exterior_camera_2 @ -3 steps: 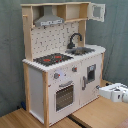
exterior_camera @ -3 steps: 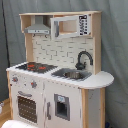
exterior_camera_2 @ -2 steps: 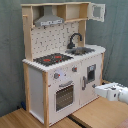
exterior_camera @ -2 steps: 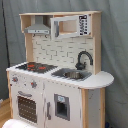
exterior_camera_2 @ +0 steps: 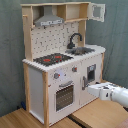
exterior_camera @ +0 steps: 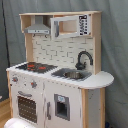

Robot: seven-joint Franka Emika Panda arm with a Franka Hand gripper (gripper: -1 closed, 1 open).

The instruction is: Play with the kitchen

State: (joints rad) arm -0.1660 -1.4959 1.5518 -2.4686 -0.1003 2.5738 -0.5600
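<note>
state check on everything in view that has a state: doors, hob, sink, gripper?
oven door: shut
lower cupboard door: shut
microwave door: swung open in the second exterior view
hob: nothing on it
sink: contents cannot be told
faucet: upright, over the sink
gripper: near the lower cupboard door, contact unclear

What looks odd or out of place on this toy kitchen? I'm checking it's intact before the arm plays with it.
Nothing stands out. The white and light-wood toy kitchen stands upright, oven door shut, black faucet upright over the sink, hob clear. The white robot arm reaches toward the lower right cabinet door in the second exterior view.
</note>
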